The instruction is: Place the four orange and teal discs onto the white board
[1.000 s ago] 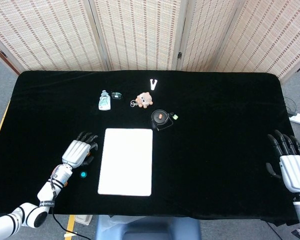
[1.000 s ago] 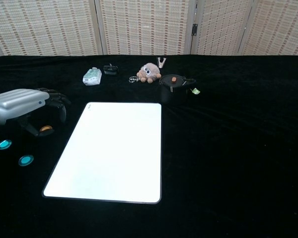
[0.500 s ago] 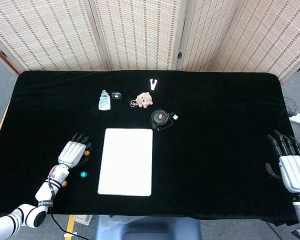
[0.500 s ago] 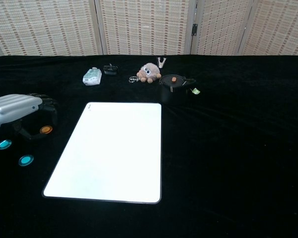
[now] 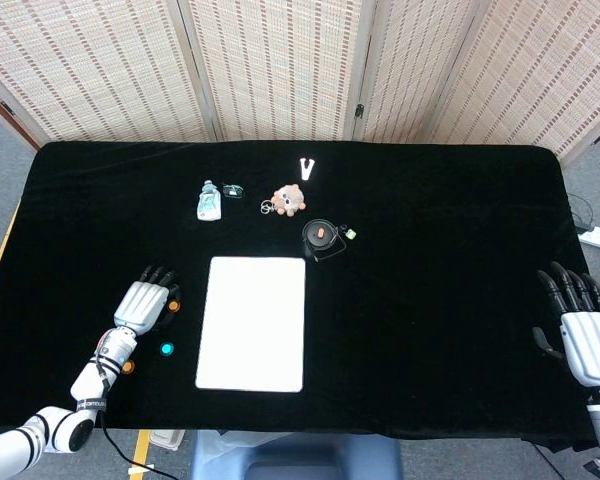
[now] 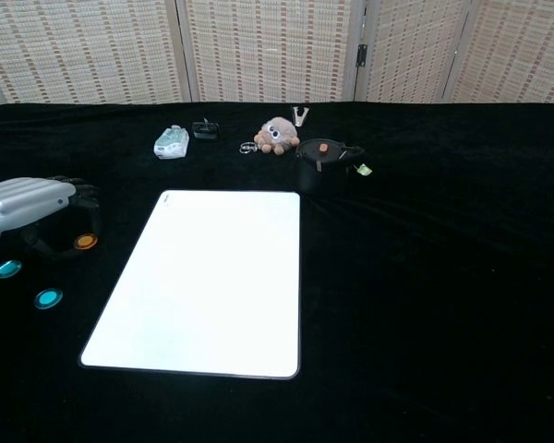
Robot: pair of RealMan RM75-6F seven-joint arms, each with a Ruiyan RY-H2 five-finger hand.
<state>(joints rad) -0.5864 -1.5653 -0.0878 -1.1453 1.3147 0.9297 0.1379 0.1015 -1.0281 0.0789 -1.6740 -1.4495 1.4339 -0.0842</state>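
Woven folding screens (image 5: 280, 65) stand behind the black-draped table (image 5: 430, 300); grey floor (image 5: 0, 150) shows at both sides, under even light.

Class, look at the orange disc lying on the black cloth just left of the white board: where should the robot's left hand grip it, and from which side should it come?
Grip the orange disc by opposite points of its rim, coming from above. It lies flat and thin on the cloth, so no side face offers much purchase. The left hand is right beside it, the white board close on the other side.
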